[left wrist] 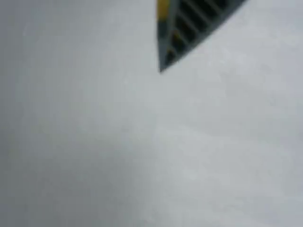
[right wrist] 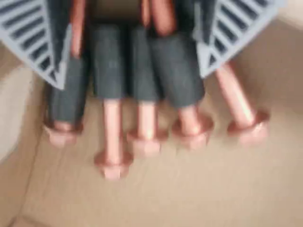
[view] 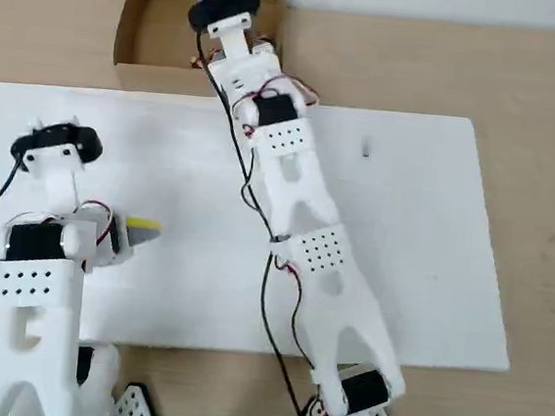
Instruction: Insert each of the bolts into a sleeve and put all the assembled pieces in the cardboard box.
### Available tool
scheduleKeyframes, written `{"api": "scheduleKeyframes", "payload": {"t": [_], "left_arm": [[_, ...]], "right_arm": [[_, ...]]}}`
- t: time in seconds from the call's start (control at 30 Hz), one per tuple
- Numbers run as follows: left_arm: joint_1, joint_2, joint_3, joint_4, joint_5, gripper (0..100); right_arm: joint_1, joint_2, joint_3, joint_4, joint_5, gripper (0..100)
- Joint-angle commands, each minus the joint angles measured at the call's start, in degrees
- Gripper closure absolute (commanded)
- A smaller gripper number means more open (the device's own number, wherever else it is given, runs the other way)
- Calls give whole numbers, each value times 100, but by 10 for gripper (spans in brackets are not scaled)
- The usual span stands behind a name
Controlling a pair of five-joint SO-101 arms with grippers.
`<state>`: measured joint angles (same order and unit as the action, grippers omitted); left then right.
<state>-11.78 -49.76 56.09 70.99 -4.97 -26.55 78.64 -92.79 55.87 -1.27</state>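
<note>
Your right gripper (right wrist: 131,80) hangs inside the cardboard box (view: 137,32). Its fingers (right wrist: 33,42) are spread wide and grip nothing. The assembled pieces (right wrist: 142,94) lie side by side on the box floor, below and between the fingers. Their long axes run the way the fingers point, with the bolt heads (right wrist: 147,142) out past the fingertips. I judge a straight lift clears them. Your left gripper (view: 135,234) rests over the white sheet (view: 402,240), well apart from the box — open or closed, you cannot tell.
</note>
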Motion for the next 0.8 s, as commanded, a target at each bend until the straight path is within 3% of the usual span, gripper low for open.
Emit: {"api": "scheduleKeyframes", "payload": {"t": [0.0, 0.13, 0.27, 0.53, 0.67, 0.77], "left_arm": [[352, -101, -413, 440, -299, 725], [624, -409, -835, 870, -308, 921], [668, -1200, -870, 897, -334, 943], [607, -3899, -651, 1301, -352, 992], [343, -5464, 149, 598, -352, 991], [264, -5420, 800, -114, -703, 991]], "right_arm": [[31, -1534, -268, 1538, 0, 857], [127, -2686, -277, 3033, -229, 993], [145, -3732, -277, 4651, -220, 988], [673, -5719, -224, 4686, -229, 989], [1077, -6615, 163, 4695, -229, 989], [1525, -7538, 1455, 4695, -229, 989]]}}
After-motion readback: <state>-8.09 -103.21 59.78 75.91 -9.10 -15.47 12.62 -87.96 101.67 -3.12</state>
